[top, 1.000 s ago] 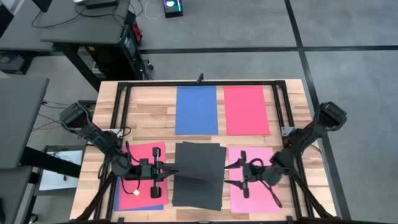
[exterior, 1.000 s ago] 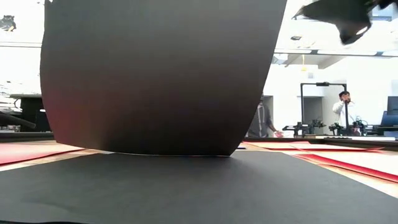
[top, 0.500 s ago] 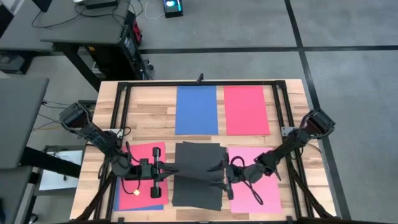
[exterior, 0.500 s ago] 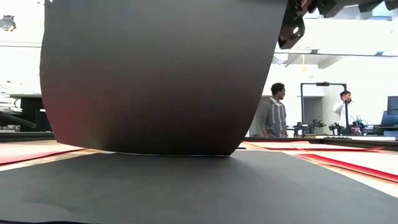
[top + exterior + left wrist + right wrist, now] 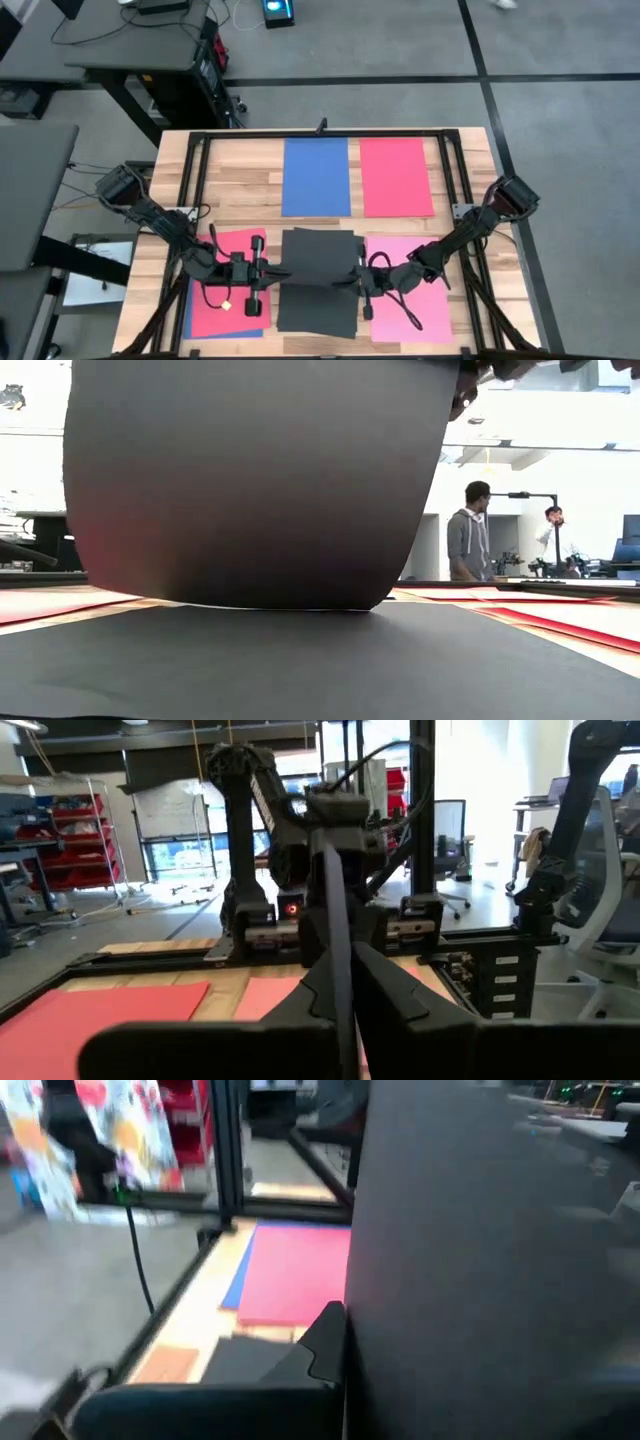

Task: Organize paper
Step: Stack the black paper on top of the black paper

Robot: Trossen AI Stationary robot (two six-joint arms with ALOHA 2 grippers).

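Black sheet (image 5: 318, 262) – lifted | left gripper (image 5: 276, 274), right gripper (image 5: 350, 285) – apparently clamping opposite edges

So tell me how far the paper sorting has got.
Done: a blue sheet and a red sheet lie flat at the back. In hand: the left gripper and right gripper pinch a lifted black sheet. Left: the red-on-blue pile looks mixed.

Light striped wooden table (image 5: 470, 155) with a black frame (image 5: 200, 133). At its far edge lie a blue sheet (image 5: 315, 177) and a red sheet (image 5: 396, 177). Near edge: black sheets (image 5: 318, 290) in the middle, a pink sheet (image 5: 425, 310) toward the right corner, and red over blue (image 5: 195, 328) toward the left.
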